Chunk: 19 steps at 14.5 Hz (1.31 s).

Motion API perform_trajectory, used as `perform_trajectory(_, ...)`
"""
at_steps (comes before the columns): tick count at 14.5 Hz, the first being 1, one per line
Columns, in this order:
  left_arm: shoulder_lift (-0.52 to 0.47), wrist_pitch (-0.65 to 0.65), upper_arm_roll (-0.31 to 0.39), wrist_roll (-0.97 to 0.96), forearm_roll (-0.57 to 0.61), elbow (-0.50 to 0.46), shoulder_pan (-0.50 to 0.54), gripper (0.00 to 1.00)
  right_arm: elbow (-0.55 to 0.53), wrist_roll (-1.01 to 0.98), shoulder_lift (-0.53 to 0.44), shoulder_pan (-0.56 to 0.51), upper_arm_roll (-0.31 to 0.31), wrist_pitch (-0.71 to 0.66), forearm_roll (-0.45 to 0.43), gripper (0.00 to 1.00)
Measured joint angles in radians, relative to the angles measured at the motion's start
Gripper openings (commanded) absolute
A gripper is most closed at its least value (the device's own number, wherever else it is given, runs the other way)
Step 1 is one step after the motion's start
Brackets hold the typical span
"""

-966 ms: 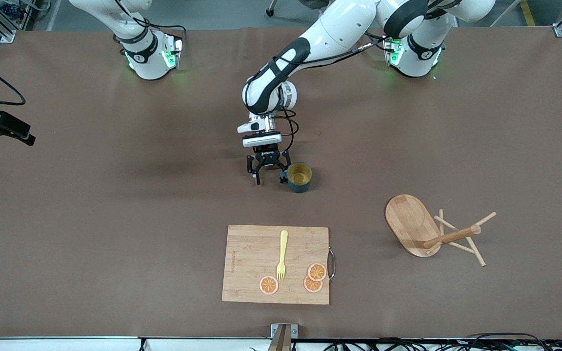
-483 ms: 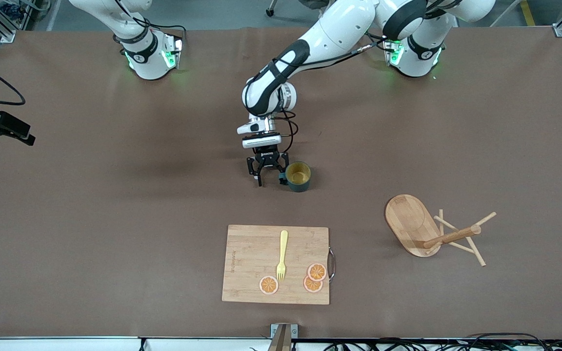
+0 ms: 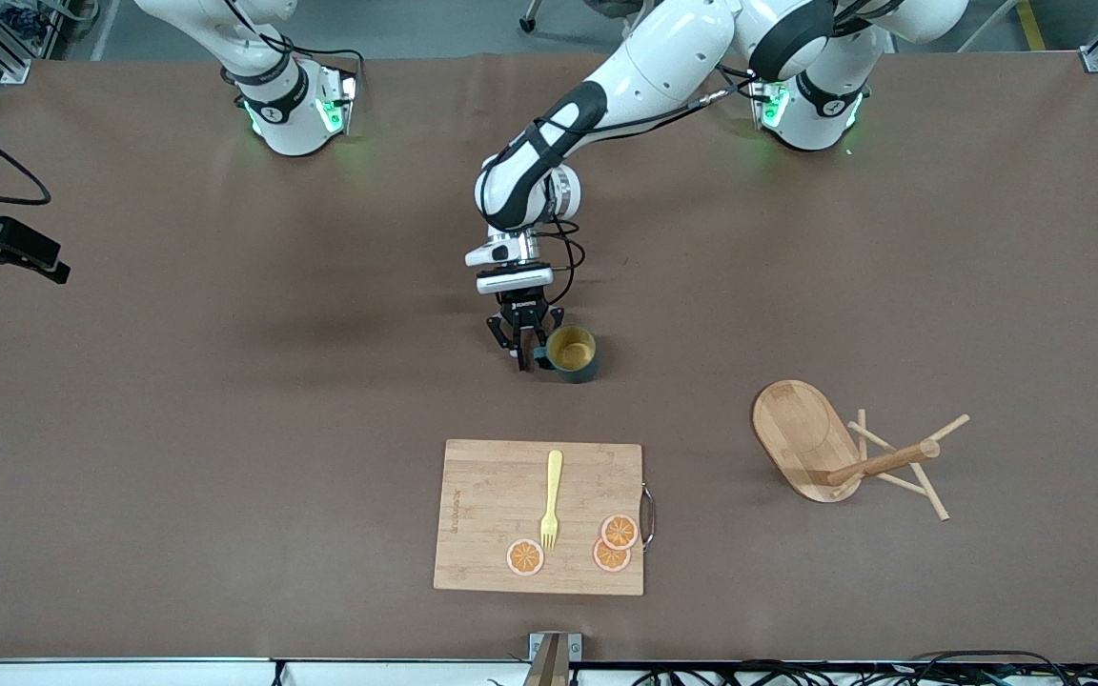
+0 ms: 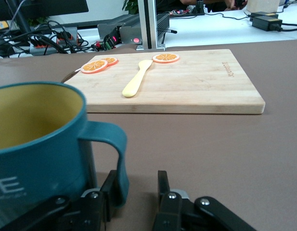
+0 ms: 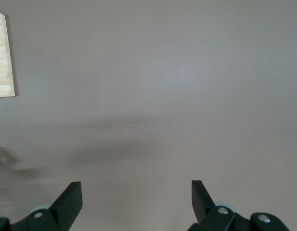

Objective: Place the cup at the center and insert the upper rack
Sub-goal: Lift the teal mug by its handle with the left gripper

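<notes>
Bamboo cutting board (image 3: 538, 516) nearest the front camera carrying a yellow fork (image 3: 550, 499) and three orange slices (image 3: 612, 543), toppled upper rack (image 3: 844, 452) toward the left arm's end, cup (image 3: 573, 353) upright mid-table, left gripper (image 3: 528, 354) narrowed around its handle, right gripper (image 5: 136, 199) wide, waiting above bare table (image 3: 225, 400).

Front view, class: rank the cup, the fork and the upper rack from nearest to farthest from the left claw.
1. The cup, right beside the left claw.
2. The fork, on the cutting board, nearer the camera.
3. The upper rack, tipped over toward the left arm's end.

Bare table (image 3: 225, 429) around cup (image 3: 573, 353); cutting board (image 3: 492, 514) nearer camera.
</notes>
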Motion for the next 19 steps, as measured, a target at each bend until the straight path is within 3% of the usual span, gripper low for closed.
perform_trajectory(6, 0.000, 0.018, -0.002, -0.044, -0.055, 0.022, 0.003, 0.01, 0.000, 0.000, 0.000, 0.000, 0.000, 0.000, 0.000, 1.00)
perform_trajectory(12, -0.036, 0.072, -0.004, -0.017, -0.240, 0.081, 0.015, 0.00, 0.001, 0.000, 0.000, 0.000, 0.001, 0.000, 0.000, 1.00)
perform_trajectory(19, -0.169, 0.075, -0.005, 0.160, -0.626, 0.133, 0.066, 0.00, 0.002, 0.000, 0.000, 0.001, 0.001, -0.001, 0.000, 1.00)
